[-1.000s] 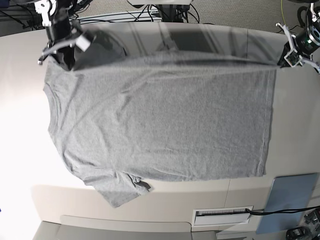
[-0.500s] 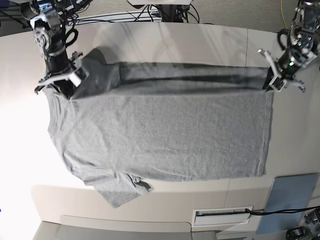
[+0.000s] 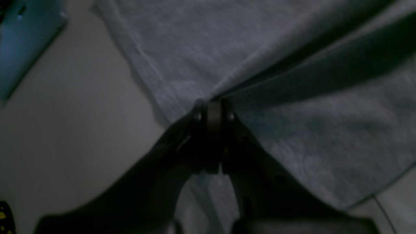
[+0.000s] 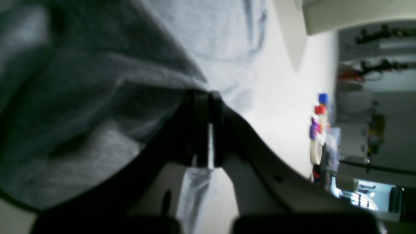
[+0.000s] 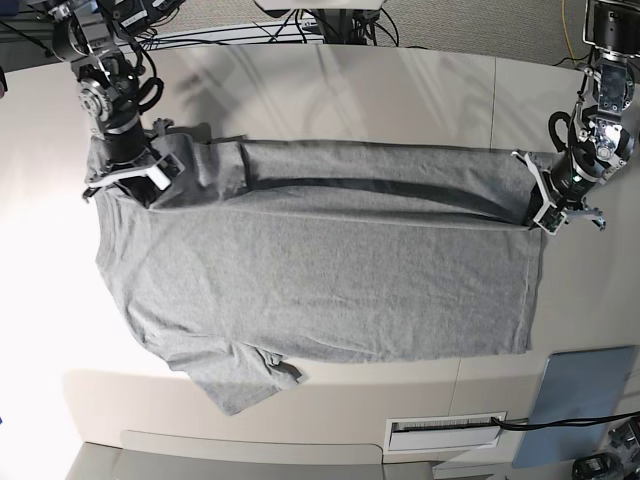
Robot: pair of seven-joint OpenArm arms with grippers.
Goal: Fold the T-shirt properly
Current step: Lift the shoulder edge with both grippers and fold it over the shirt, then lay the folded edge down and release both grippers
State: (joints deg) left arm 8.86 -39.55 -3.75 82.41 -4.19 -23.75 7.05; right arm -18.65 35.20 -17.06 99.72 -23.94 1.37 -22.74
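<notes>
the t-shirt (image 5: 320, 265) lies spread flat on the pale worktop (image 5: 330, 85), plain grey side up, with its far long edge turned over toward the middle in a narrow band that runs from one set of jaws to the other. the right gripper (image 5: 128, 172) is clamped on the cloth at the shoulder end, its jaws shut on a pinch of fabric, with one sleeve bunched just beside them; the wrist view shows grey cloth trapped between the closed tips. the left gripper (image 5: 552, 210) is likewise closed on the hem corner, and in its wrist view the folded edge (image 3: 292, 61) runs straight away from the closed jaws.

the cloth looks light, soft and limp: it should drape and sag between the two holds, not slip much, and crease wherever it is laid. it carries no stiffness of its own, so a fold line probably stays straight only while both ends are pulled gently apart. the sensible holds are the ones already taken, the two ends of the folded edge, pinching both layers together.

beyond both sets of jaws, away from the shirt body, the worktop is bare and gives room to draw the edge taut. on the side of the shirt far from the jaws, the other sleeve (image 5: 240, 385) is crumpled and lies close to the worktop's near rim, and a blue-grey sheet (image 5: 580, 400) sits on the left gripper's side, just beyond the hem, so there is less free room there.
</notes>
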